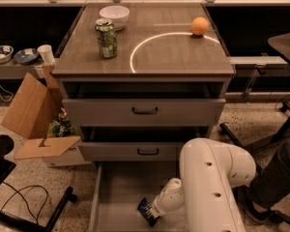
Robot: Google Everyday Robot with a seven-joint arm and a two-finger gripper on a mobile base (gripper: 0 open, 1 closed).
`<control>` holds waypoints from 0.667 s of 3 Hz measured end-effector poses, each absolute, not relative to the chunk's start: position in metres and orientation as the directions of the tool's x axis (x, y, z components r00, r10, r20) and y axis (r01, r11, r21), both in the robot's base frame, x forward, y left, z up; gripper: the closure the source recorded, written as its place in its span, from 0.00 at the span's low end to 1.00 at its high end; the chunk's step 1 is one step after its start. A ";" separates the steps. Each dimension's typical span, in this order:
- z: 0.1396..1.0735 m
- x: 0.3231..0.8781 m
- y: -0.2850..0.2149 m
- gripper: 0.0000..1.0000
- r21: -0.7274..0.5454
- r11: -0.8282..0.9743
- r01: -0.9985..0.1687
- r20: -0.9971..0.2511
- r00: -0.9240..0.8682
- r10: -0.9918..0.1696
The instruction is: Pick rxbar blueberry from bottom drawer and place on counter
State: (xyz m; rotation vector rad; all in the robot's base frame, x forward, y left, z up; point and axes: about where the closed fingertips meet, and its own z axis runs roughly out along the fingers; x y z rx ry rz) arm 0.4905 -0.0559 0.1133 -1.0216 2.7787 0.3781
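Legible text: none. White print on rxbar blueberry (146, 210), at the gripper (153, 213) low in bottom drawer (115, 197): possibly lettering, unreadable.

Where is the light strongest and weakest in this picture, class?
Camera view: the counter shows a pale sheen near its bright arc; the bottom drawer lies in dim shade, where the gripper sits at the dark rxbar blueberry.

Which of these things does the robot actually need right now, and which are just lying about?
Needed: rxbar blueberry; gripper holding it inside the bottom drawer; counter.
Lying about: green can; white bowl; orange; cardboard box.
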 end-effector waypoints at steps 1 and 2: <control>0.151 0.486 -0.067 1.00 0.161 0.741 -0.652 -0.244 -0.754 -0.610; 0.216 0.467 -0.087 1.00 0.114 0.782 -0.613 -0.262 -0.778 -0.571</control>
